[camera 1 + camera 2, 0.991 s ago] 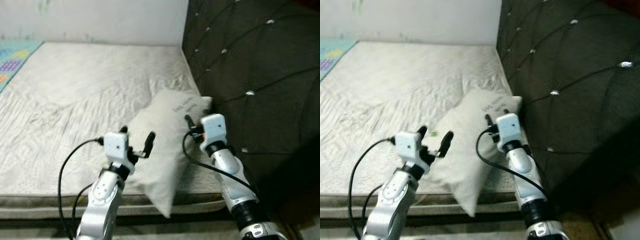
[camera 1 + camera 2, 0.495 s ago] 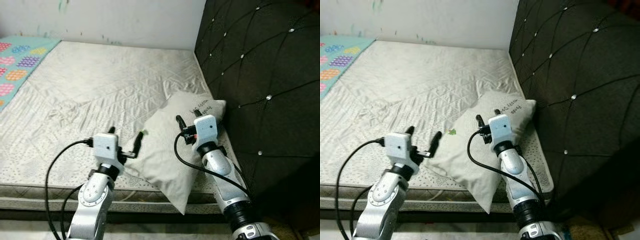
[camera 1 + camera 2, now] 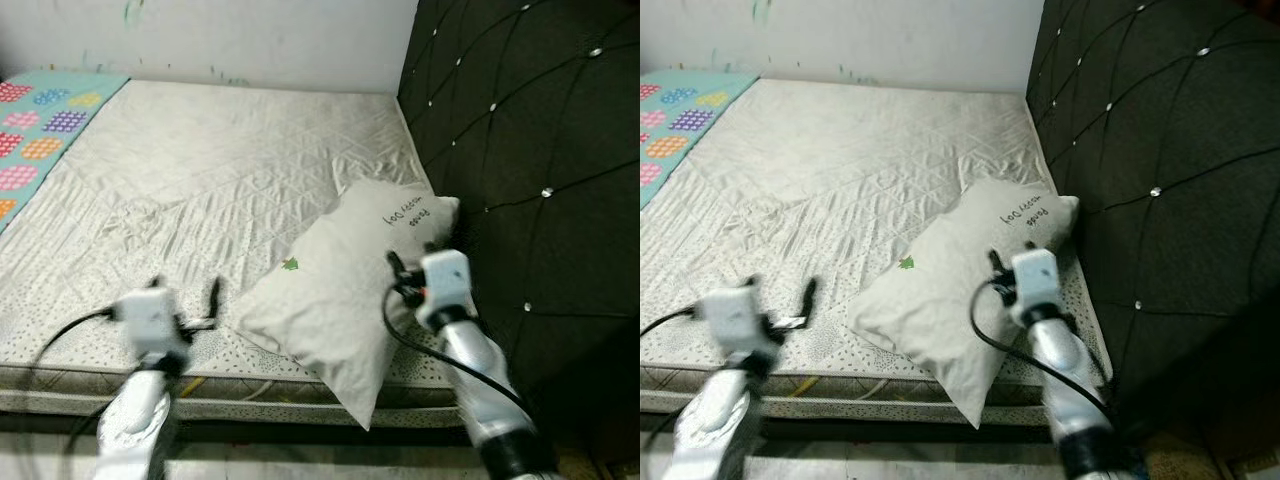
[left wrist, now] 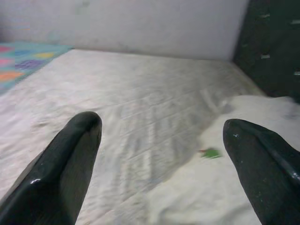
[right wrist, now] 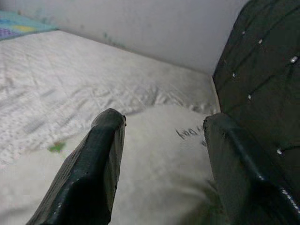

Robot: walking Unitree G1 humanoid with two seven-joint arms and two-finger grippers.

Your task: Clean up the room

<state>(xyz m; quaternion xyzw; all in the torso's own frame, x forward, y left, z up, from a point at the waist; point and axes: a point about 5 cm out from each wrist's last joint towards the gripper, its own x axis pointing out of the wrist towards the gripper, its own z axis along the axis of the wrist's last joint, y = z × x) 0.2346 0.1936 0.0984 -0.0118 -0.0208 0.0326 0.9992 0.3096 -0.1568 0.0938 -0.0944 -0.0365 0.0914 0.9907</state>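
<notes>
**Both pincers spread wide, pillow waiting at the bed's corner**

Here we are at the bed (image 3: 200, 170), and the white pillow (image 3: 345, 285) lies askew across the near corner of the mattress, one end tucked against the dark tufted headboard (image 3: 530, 150), the other corner drooping off the front edge of the mattress. There's handwriting near its headboard end and a tiny green mark (image 3: 291, 264) on the cover.

The right pincer (image 3: 412, 272) hovers over the pillow's headboard side, fingers apart, nothing between them; the right wrist view looks forward across the cover between those two black fingers (image 5: 101, 154). The left pincer (image 3: 190, 300) sits low over the bare mattress, just beside the pillow's near-left edge, blurred but clearly spread too, and its wrist view shows the fingers (image 4: 70, 154) wide with the pillow's pale bulk ahead.

How will it handle? By the look of it: soft, light, floppy, no rigid edge. A pinch in the middle would likely just gather fabric and let the rest sag. The better bet seems to be one pincer on each end, biting deep into a corner or seam, so it lifts level. The overhanging corner is the risk: a one-sided tug could slide the whole thing off the bed.

A patterned mat (image 3: 40, 130) lies along the far left.
</notes>
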